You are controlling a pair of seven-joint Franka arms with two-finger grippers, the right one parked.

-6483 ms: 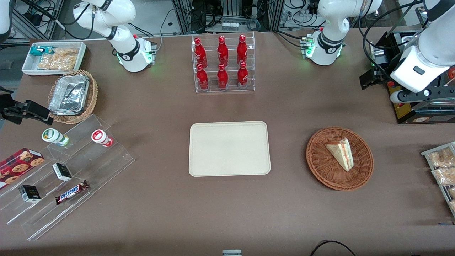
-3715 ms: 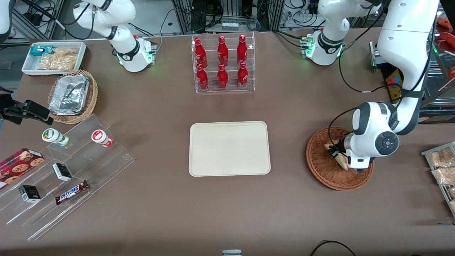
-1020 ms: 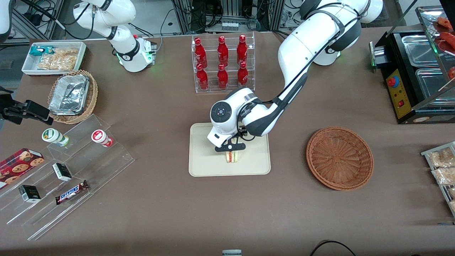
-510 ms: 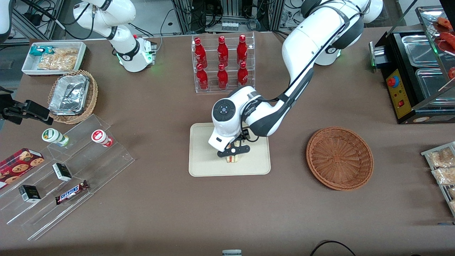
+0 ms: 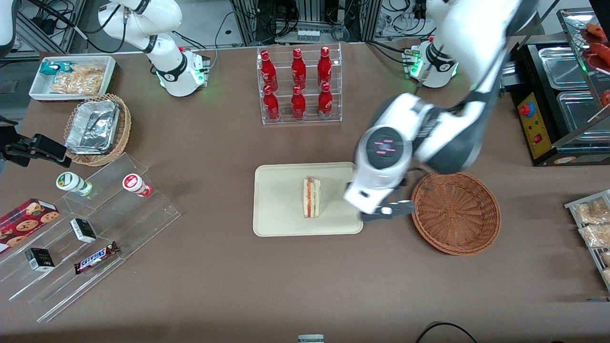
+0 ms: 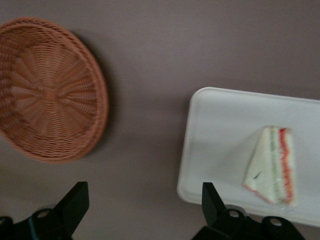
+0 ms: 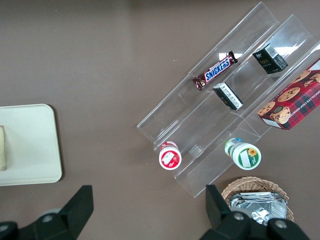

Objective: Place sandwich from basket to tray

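A matte brown desk (image 5: pixel 214 286) fills nearly the whole front view under even, soft light. The gripper (image 5: pixel 388 212) hangs over bare desk with its fingers spread wide. Farther from the front camera than the gripper stands a clear acrylic rack of red bottles (image 5: pixel 299 85). Past the desk's edge there is a tangle of black cables and metal framing (image 5: pixel 310 19). Toward the parked arm's end lies a clear stepped acrylic display stand (image 5: pixel 95 228). Toward the working arm's end sits a black appliance with steel pans (image 5: pixel 548 109).
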